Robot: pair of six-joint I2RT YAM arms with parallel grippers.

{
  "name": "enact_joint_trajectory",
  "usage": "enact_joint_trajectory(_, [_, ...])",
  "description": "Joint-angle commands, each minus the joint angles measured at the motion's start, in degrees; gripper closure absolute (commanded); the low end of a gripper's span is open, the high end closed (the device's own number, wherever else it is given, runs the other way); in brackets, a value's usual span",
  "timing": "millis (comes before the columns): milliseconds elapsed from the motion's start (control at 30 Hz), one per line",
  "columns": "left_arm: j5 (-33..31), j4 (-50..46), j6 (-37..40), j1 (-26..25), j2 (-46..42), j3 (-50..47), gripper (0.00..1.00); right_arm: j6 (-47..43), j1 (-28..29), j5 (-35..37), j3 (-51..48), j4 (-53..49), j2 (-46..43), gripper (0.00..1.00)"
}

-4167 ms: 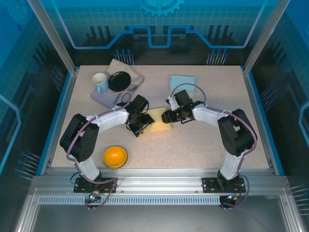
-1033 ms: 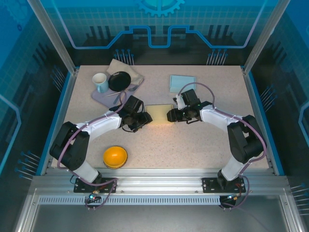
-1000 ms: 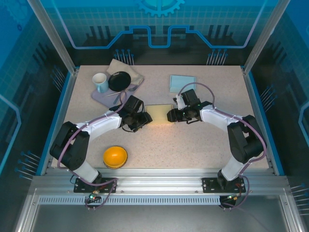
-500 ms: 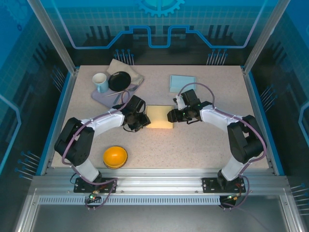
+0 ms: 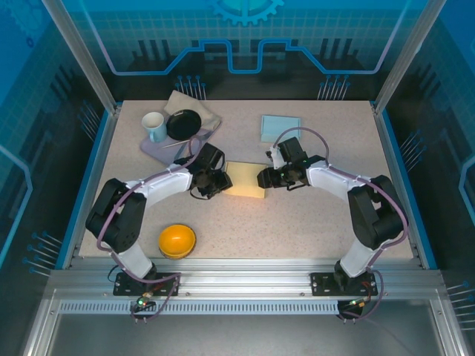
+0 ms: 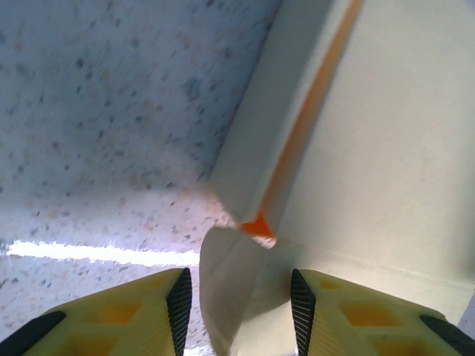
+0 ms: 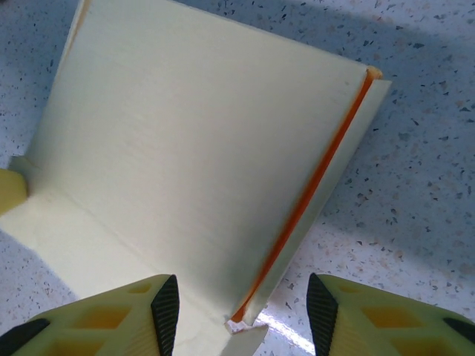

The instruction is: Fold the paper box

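While the paper box (image 5: pixel 245 180) lies near the middle of the table (image 5: pixel 319 222), partly folded with an orange line along one crease, an arm meets it from each side. The left gripper (image 5: pixel 221 182) is at the box's left edge. Its fingers (image 6: pixel 178 304) stand about halfway apart with a curled corner flap (image 6: pixel 230 282) between them; whether they pinch it cannot be told. The right gripper (image 5: pixel 263 178) is at the right edge, roughly half open astride a box corner, gaps on both sides, holding nothing. An orange bowl (image 5: pixel 177 240) sits toward the near left corner. A mug (image 5: pixel 154 126) and black plate (image 5: pixel 183 124) sit toward the far left corner.
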Motion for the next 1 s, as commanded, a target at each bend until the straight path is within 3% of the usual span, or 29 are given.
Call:
enact_joint_trajectory(0, [-0.4,-0.3,3.9,1.3,1.6,2.9,0.55,-1.1,-0.6,0.2,2.3,-1.4,1.5,0.49])
enact_joint_trajectory(133, [3.9,3.0,3.7,3.4,2.9,2.2,0.44,-1.2,-1.1,0.2,3.2,-1.6,2.4,0.49])
enact_joint_trajectory(300, [3.2,1.1,3.6,3.8,3.5,4.1,0.34,-1.5,-1.6,-0.2,3.8,-1.9,3.1,0.49])
enact_joint_trajectory(967, [7.7,1.1,-4.6,3.5,9.3,3.0,0.39,-1.5,-2.0,-0.2,3.6,-1.7,4.8,0.49])
